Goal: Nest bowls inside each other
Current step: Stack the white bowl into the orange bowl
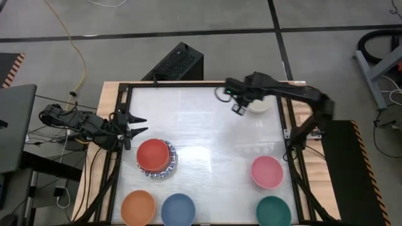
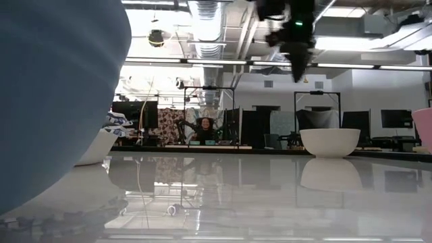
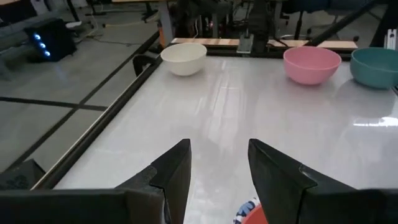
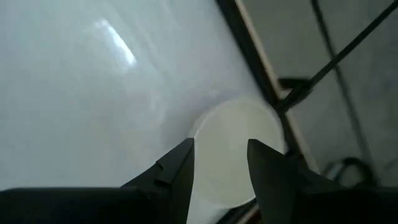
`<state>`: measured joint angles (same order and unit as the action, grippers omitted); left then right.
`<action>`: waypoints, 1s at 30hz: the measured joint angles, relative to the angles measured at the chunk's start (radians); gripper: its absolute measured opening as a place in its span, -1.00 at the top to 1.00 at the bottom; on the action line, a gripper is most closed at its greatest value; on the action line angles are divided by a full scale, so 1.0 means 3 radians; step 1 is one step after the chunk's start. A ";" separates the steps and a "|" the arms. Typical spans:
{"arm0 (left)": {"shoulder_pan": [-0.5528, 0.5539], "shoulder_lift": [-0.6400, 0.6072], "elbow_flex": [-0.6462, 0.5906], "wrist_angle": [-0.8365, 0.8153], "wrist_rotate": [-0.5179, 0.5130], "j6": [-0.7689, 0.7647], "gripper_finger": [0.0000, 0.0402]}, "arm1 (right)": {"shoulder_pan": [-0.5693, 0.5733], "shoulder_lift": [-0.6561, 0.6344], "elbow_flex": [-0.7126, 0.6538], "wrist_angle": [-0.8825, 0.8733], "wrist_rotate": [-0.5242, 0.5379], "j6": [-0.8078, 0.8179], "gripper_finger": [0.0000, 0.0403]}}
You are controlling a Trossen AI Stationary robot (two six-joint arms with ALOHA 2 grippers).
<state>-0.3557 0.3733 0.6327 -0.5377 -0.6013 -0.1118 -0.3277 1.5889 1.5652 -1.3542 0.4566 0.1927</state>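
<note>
A beige bowl (image 1: pixel 260 105) stands on its base at the table's far right. My right gripper (image 1: pixel 239 108) hangs above the table just left of it, open and pointing steeply down; the right wrist view shows the beige bowl (image 4: pixel 239 155) beyond the open fingers, untouched. My left gripper (image 1: pixel 143 125) waits open at the table's left edge. Just in front of it, a red bowl (image 1: pixel 154 155) sits nested in blue-patterned white bowls (image 1: pixel 171 164). Near the front edge stand an orange bowl (image 1: pixel 138 208), a blue bowl (image 1: pixel 178 209) and a dark green bowl (image 1: pixel 274 211), with a pink bowl (image 1: pixel 267 171) behind the green one.
A black frame (image 1: pixel 188 83) runs round the table's edge. The broad middle of the white tabletop (image 1: pixel 207 125) lies bare between the beige bowl and the red stack. In the low view the blue bowl (image 2: pixel 54 88) fills the left side.
</note>
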 joint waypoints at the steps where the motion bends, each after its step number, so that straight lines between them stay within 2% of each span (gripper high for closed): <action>1: 0.0000 0.0001 0.0000 -0.0004 0.0005 0.0007 0.25 | -0.0040 -0.0160 -0.0255 0.0142 -0.0050 0.0057 0.16; 6: 0.0005 -0.0001 0.0000 0.0101 0.0012 -0.0006 0.25 | -0.0206 -0.0659 -0.1208 0.0852 -0.0115 0.0342 0.16; 11: 0.0005 0.0000 0.0000 0.0121 0.0009 -0.0096 0.25 | -0.0371 -0.0687 -0.1665 0.1236 -0.0108 0.0387 0.13; 25: 0.0006 0.0000 0.0000 0.0107 -0.0017 -0.0242 0.25 | -0.0725 -0.0002 -0.1727 0.1512 -0.0309 0.0124 -0.13; 28: 0.0006 0.0000 0.0000 0.0107 -0.0020 -0.0239 0.25 | -0.0752 0.0149 -0.1728 0.1561 -0.0310 0.0067 -0.12; 30: 0.0006 0.0000 0.0000 0.0107 -0.0026 -0.0232 0.25 | -0.0746 0.0215 -0.1730 0.1621 -0.0308 0.0064 -0.05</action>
<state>-0.3538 0.3733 0.6327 -0.5057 -0.6091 -0.1814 -0.5514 1.6534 1.0462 -0.8677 0.3641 0.2119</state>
